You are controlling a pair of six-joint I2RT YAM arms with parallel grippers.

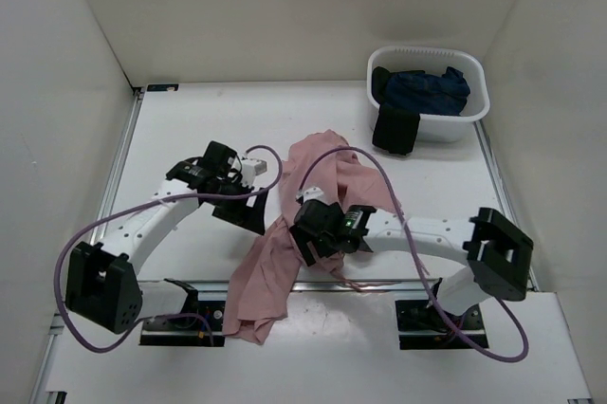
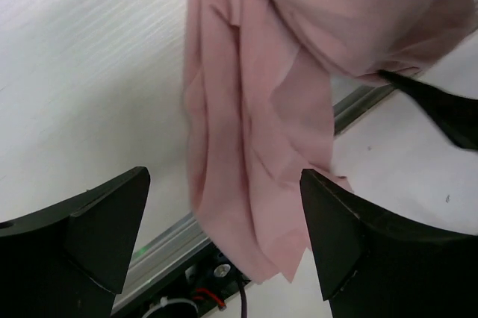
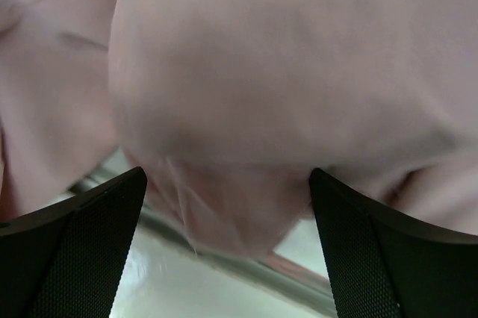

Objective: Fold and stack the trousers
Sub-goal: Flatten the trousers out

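Top external view, from left to right. At lower left, left arm (image 1: 152, 224), white, reaching up and in toward mid-frame. Just left of centre, left gripper (image 1: 256, 224), black, angled down and right, close beside the trousers (image 1: 322, 172). Trousers pink, crumpled in a heap at the centre of the white table (image 1: 190, 119), one long part trailing down and left, over the near rail (image 1: 370, 283), ending at lower centre. Just right of centre, right gripper (image 1: 305, 235) over the heap, with right arm (image 1: 427, 233) stretching off to lower right. At upper right, white tub (image 1: 477, 108) holding blue clothes (image 1: 427, 89), black cloth (image 1: 395, 131) draped over its front rim.

Left wrist view. Black fingers (image 2: 97, 236) at lower left and lower right, wide apart, clamped on nothing. Between them and beyond, trousers hanging in long folds from top of frame to lower centre, crossing the rail. Bare table at left.

Right wrist view. Fingers (image 3: 82, 243) likewise spread wide at the lower corners, nothing pinched. Pink cloth, blurred and very near, filling the whole upper frame; contact with the fingers impossible to tell.
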